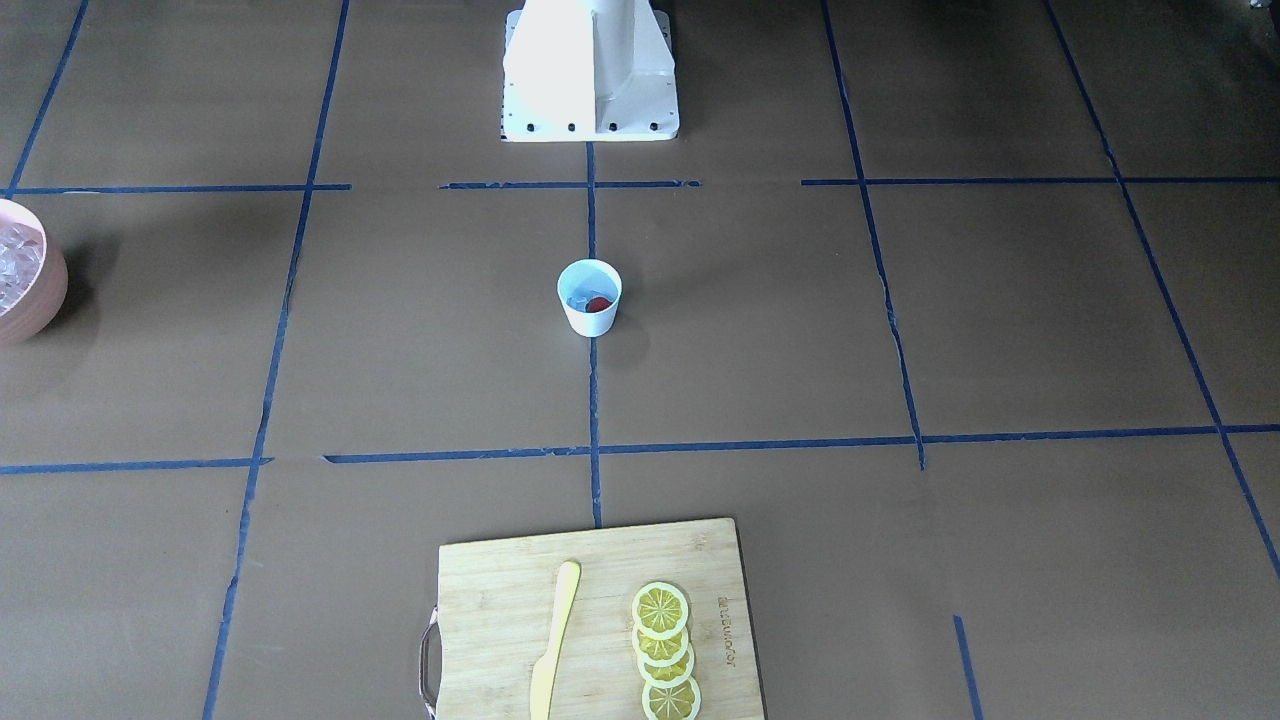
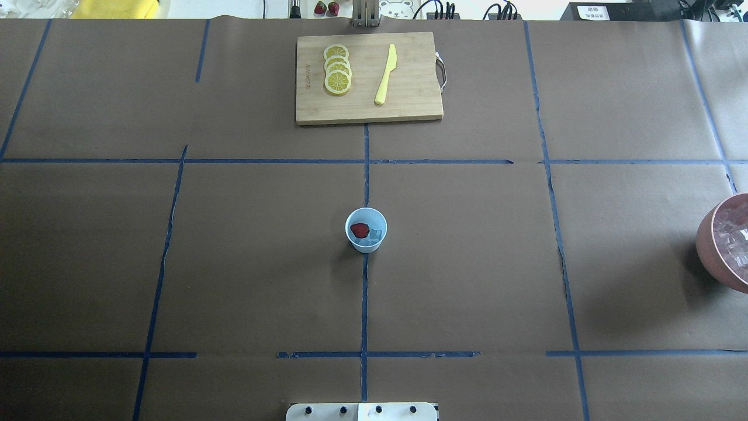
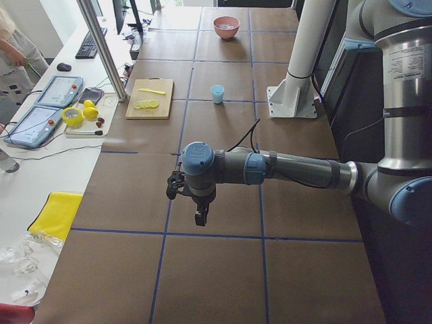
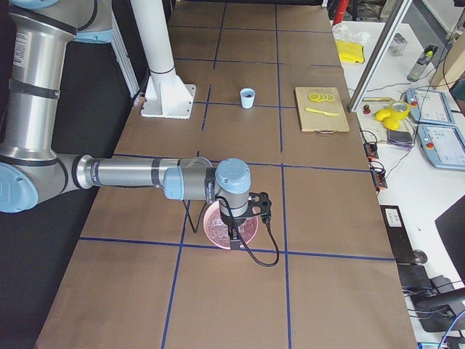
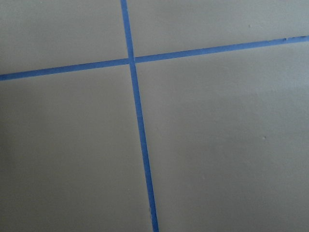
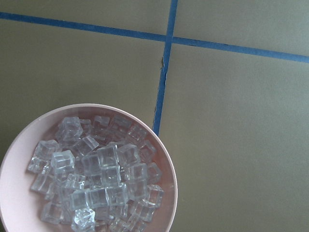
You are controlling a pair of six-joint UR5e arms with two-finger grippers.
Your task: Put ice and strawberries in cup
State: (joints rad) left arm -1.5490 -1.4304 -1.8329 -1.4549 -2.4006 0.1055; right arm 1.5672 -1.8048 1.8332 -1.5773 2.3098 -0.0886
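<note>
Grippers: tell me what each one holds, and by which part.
Cannot be told. The left gripper hangs above the table, the right gripper above the pink bowl of ice; both show only in side views, too small to judge.

Silver tube arms [image 3: 304, 172], pale-blue joint caps [image 3: 198, 156], white pedestal [image 1: 590, 70], black screws [image 1: 571, 127]

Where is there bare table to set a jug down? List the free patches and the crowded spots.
Free: the paper between the cup and the cutting board; the wide stretch between the cup and the pink bowl; the squares on the cup's other side, toward the robot's left. Crowded: the board, taken by lemon slices and a knife.
</note>
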